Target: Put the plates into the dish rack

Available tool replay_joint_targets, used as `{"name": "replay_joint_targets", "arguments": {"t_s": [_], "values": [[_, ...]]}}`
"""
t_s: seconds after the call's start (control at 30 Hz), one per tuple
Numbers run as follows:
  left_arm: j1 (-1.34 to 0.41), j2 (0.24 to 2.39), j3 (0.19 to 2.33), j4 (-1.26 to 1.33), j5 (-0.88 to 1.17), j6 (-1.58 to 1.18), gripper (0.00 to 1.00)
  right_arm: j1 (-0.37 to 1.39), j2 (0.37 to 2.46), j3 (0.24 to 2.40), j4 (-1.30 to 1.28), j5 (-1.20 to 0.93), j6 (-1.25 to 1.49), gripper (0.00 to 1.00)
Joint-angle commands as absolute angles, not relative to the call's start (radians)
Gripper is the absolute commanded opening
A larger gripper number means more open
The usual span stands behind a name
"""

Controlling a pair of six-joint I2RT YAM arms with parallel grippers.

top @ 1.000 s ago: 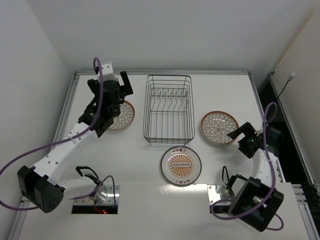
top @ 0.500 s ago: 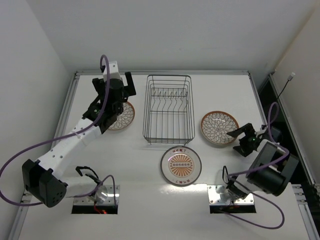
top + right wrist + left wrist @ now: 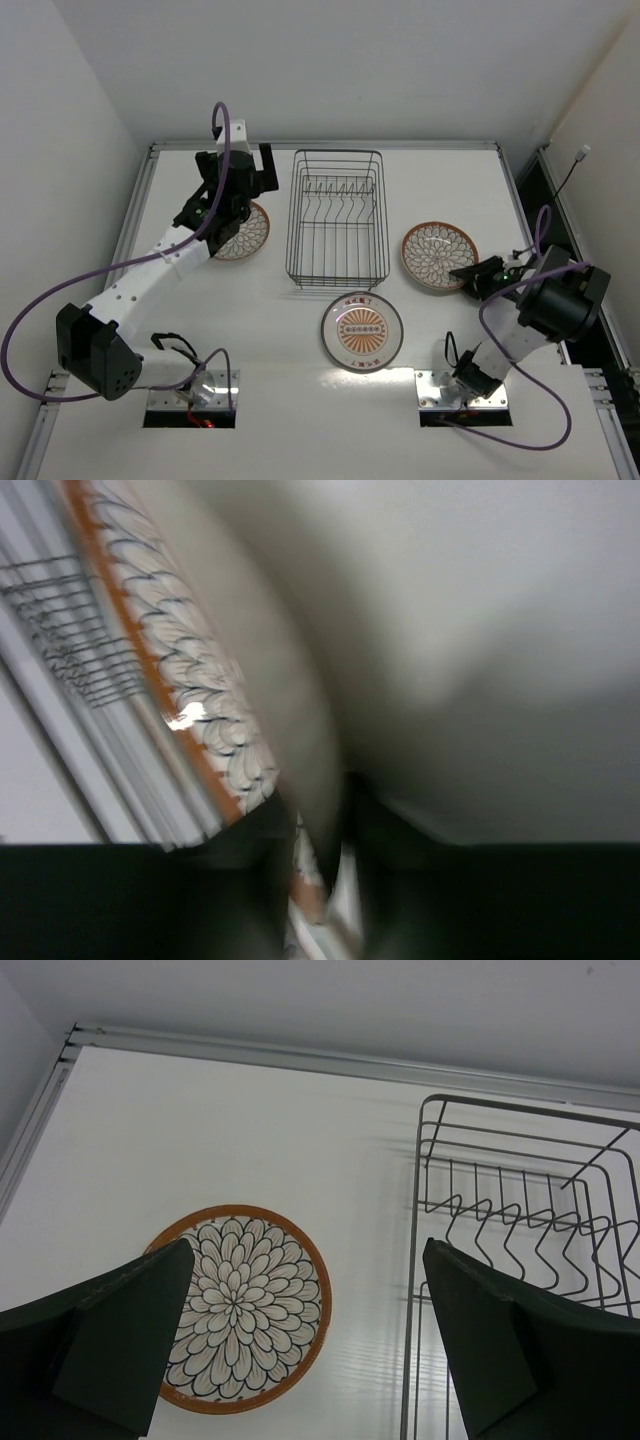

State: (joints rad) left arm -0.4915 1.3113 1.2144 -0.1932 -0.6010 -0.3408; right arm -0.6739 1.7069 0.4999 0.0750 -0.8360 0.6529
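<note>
Three, counting up: left plate (image 3: 240, 231), right plate (image 3: 438, 255) and third plate (image 3: 362, 330), each lying face up on the worktop (image 3: 450, 190), all outside the dish rack (image 3: 338, 218).

Hovering the left claw (image 3: 308, 1248) with its jaws spread wide, released and gripping nothing. Looking down past it at the left plate lying below, closer to one finger, with the rack's wire corner just beside the other finger.

Reaching the right claw (image 3: 468, 273) in at the near rim of the right plate. Showing (in a badly blurred wrist view) an orange rim and petal pattern running down into the narrow gap between dark fingers (image 3: 420, 880). Not managing to tell whether clenching on that rim or merely bracketing it.

Leaving the third plate well apart from both claws, off to the left of the right claw and just short of the rack's near end.
</note>
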Motion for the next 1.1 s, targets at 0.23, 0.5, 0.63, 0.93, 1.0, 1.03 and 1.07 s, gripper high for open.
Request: {"name": "replay_joint_targets", "arguments": {"t_s": [0.23,0.5,0.63,0.93,1.0,1.03,1.07], "values": [[-0.485,1.319,1.264,-0.187,-0.606,-0.339,1.00,-0.675,1.565,0.511,-0.014,-0.779,0.589,0.00],[-0.485,1.319,1.273,-0.196,-0.612,-0.348,1.00,-0.638,1.002,0.768,-0.381,-0.438,0.591,0.00],[-0.485,1.319,1.282,-0.206,-0.612,-0.359,1.00,-0.586,0.905,0.951,-0.462,-0.325,0.629,0.00],[-0.485,1.328,1.292,-0.215,-0.601,-0.368,1.00,-0.231,1.046,1.218,-0.517,0.024,0.640,0.00],[-0.485,1.328,1.292,-0.215,-0.601,-0.368,1.00,-0.082,1.118,1.270,-0.535,0.122,0.640,0.00],[-0.485,1.328,1.292,-0.215,-0.601,-0.368,1.00,-0.037,1.155,1.335,-0.551,0.205,0.628,0.00],[-0.485,1.328,1.292,-0.215,-0.601,-0.359,1.00,0.009,1.195,1.370,-0.593,0.250,0.627,0.00]]}}
